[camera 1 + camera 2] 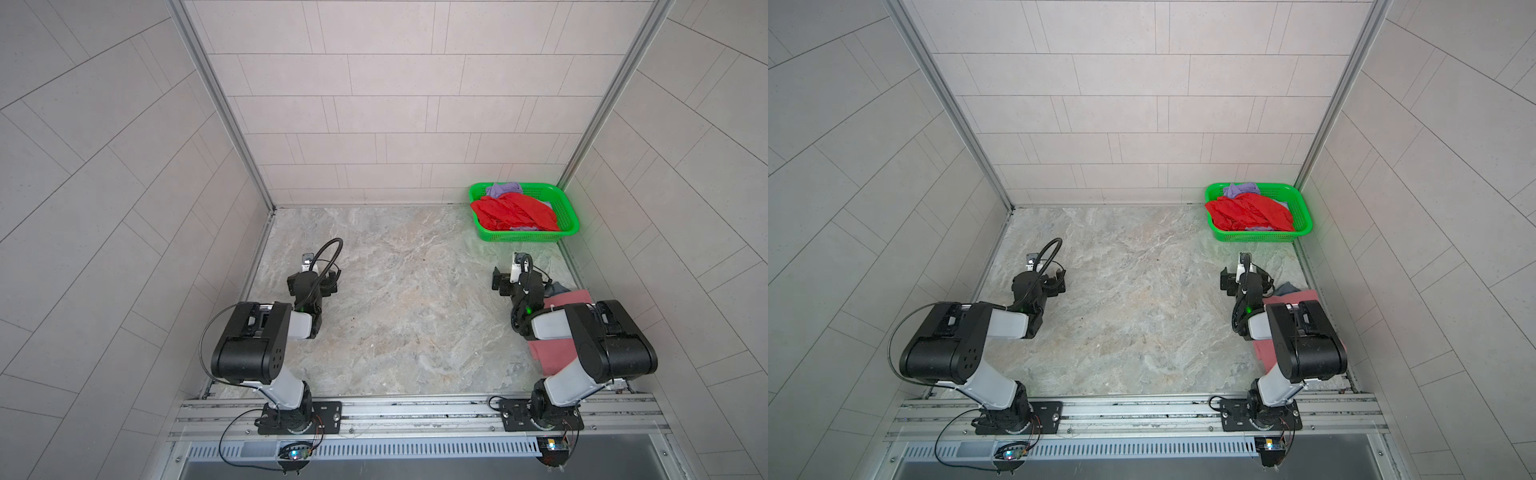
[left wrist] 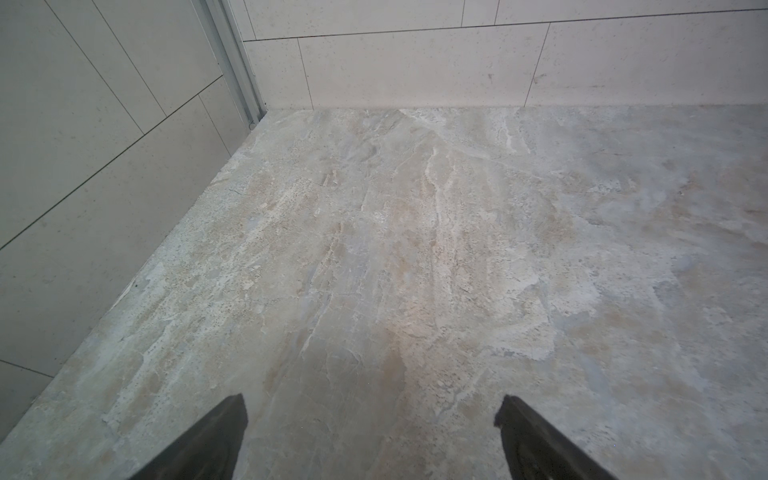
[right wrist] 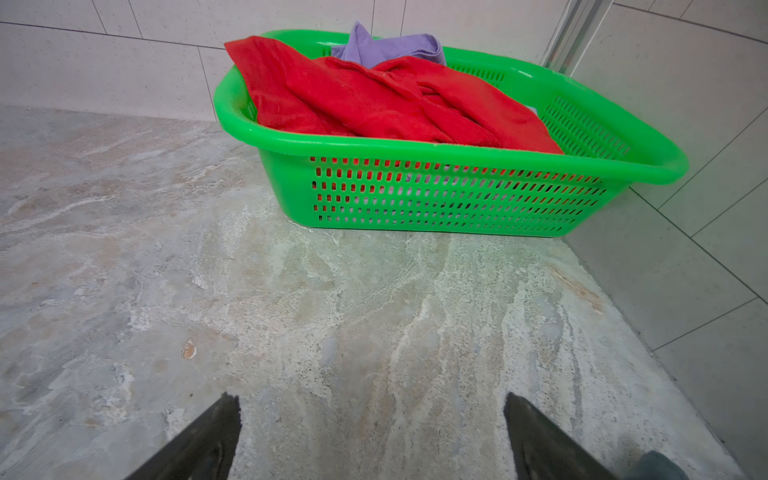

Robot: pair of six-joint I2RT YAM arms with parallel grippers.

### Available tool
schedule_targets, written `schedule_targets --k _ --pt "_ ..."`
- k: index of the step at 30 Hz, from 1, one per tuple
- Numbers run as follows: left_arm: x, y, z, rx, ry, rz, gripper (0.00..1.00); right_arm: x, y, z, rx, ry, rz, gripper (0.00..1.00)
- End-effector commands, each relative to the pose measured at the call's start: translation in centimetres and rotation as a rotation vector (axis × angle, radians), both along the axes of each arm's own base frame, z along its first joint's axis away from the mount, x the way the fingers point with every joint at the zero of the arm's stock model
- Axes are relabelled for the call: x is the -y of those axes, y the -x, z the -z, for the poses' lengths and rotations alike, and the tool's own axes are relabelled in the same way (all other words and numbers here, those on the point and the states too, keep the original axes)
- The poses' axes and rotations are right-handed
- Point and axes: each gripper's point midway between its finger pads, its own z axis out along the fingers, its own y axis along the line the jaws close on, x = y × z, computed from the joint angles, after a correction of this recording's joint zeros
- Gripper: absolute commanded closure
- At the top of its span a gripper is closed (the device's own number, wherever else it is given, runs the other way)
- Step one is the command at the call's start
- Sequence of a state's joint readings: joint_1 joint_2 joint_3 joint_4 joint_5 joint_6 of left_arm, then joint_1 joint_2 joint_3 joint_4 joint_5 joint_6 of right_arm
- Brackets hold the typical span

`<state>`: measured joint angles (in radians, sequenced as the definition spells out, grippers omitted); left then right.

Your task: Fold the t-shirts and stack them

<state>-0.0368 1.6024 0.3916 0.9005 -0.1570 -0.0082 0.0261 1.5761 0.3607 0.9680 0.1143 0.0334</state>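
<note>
Left hand (image 2: 372,409) and right hand (image 3: 372,407) are seen spread wide, empty. The red t-shirt (image 1: 513,214) is heaped in the green basket (image 1: 523,237), right of centre; the pink t-shirt (image 1: 550,353) is half hidden by the right arm (image 1: 602,345).

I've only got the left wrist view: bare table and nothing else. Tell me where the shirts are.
Observer: A red shirt lies crumpled on top in the green basket, at the far right corner in both top views.
Operator: Check the right arm's side too.
Observer: A pink shirt lies flat on the table, partly hidden under the right arm.
</note>
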Motion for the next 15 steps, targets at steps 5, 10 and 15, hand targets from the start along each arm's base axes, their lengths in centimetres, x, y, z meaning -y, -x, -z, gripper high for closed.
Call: schedule_targets --k 5,10,15 --pt "-0.5 -0.1 -3.6 0.044 0.003 -0.028 0.00 -0.4 0.0 -3.1 -0.019 0.021 -0.025 0.01" --pt "0.8 0.0 -10.5 0.085 0.085 0.023 0.00 -0.9 0.6 -9.5 0.027 -0.115 -0.009 0.01" --pt "3.7 0.2 -18.1 0.119 0.369 0.045 0.00 -2.8 1.4 -15.6 0.037 -0.413 -0.015 0.01"
